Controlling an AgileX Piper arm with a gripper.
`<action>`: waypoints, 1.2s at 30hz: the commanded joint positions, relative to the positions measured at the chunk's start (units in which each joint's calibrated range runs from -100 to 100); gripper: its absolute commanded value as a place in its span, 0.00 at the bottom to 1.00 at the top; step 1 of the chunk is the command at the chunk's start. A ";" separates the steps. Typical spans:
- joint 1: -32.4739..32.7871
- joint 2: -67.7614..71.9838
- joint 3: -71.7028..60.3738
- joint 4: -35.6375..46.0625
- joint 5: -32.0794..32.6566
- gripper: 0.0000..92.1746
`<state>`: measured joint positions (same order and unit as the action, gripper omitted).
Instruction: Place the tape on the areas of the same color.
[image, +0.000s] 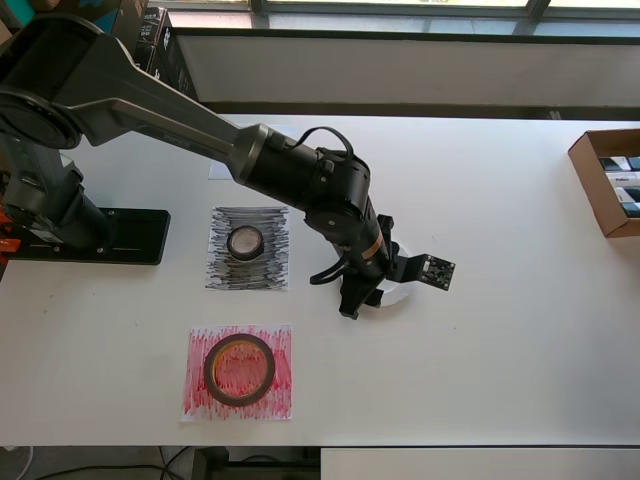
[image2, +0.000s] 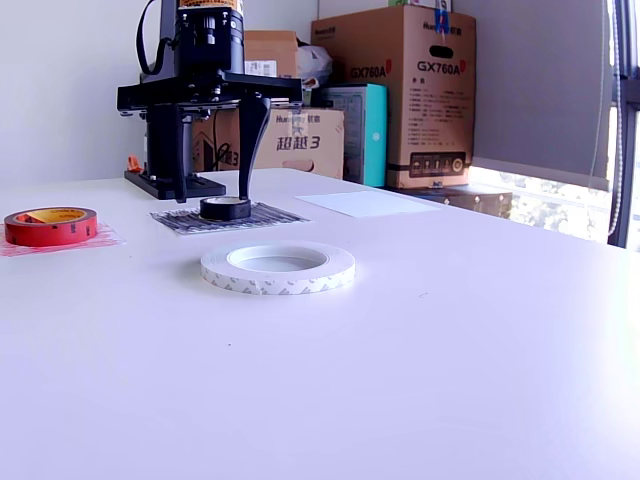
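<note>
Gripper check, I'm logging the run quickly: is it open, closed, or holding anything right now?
Gripper: open, fingers spread wide and holding nothing, hanging above the white tape ring, which lies on the bare table.

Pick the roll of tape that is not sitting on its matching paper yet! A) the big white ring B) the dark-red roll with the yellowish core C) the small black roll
A: the big white ring of tape lies flat on the bare white table, while the small black roll sits on the black-scribbled paper sheet and the dark-red roll on the red-scribbled paper sheet.
</note>
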<state>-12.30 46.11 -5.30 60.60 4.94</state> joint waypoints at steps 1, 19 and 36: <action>0.32 -0.37 -0.11 0.53 -0.59 0.62; 2.37 -1.21 0.25 0.45 -32.20 0.62; 2.53 -0.46 0.53 1.21 -47.34 0.62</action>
<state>-9.75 45.46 -5.30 60.78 -34.41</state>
